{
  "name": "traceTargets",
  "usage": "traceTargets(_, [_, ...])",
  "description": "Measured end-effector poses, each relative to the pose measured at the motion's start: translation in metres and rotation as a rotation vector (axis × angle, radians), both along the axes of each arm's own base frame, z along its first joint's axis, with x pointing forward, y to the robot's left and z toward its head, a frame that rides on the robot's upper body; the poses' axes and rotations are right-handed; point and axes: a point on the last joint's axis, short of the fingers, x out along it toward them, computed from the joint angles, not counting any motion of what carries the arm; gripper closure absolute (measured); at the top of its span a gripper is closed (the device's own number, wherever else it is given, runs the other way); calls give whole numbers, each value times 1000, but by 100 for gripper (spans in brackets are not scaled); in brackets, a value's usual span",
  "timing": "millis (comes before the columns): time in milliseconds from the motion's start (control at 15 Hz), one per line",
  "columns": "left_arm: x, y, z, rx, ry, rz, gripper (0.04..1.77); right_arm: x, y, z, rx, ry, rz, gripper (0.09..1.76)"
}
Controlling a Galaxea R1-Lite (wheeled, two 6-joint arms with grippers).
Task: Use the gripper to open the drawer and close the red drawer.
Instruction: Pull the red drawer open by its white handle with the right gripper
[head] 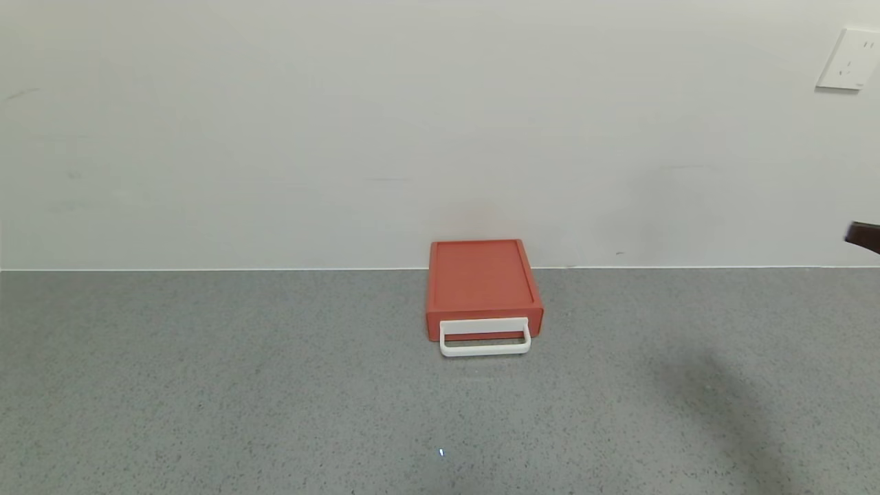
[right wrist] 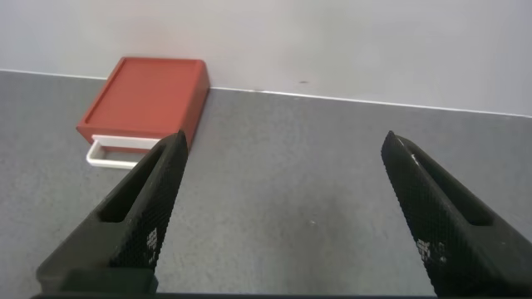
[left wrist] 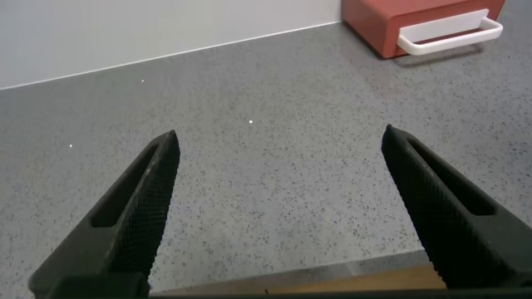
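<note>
The drawer [head: 483, 289] is set shut against the wall, handle [head: 485, 338] outward for access. The right claw [right wrist: 278, 208] and the left claw [left wrist: 283, 208] are spread wide, holding nothing.

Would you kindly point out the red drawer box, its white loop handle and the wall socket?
red drawer box [head: 481, 275]: head view, middle of its flat top.
white loop handle [head: 485, 349]: head view, front bar of the loop.
wall socket [head: 850, 59]: head view, centre of the white plate.
</note>
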Motion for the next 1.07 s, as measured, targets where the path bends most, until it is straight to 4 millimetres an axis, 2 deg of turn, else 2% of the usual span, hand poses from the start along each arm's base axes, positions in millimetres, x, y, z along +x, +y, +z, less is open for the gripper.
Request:
traceTargets(133, [0, 0, 0, 0, 0, 0, 6, 42, 11, 12, 29, 76, 35, 14])
traceTargets(267, [0, 0, 0, 0, 0, 0, 6, 82, 26, 15, 66, 177, 60, 14])
traceTargets(400, [0, 0, 0, 0, 0, 0, 6, 119, 44, 8, 86, 277, 61, 14])
traceTargets(533, [0, 0, 0, 0, 0, 0, 6, 147, 68, -5, 95, 367, 62, 14])
traceTargets(800, [0, 0, 0, 0, 0, 0, 6, 180, 115, -35, 72, 544, 34, 14])
traceTargets(1067, [0, 0, 0, 0, 0, 0, 6, 201, 142, -57, 80, 725, -22, 14])
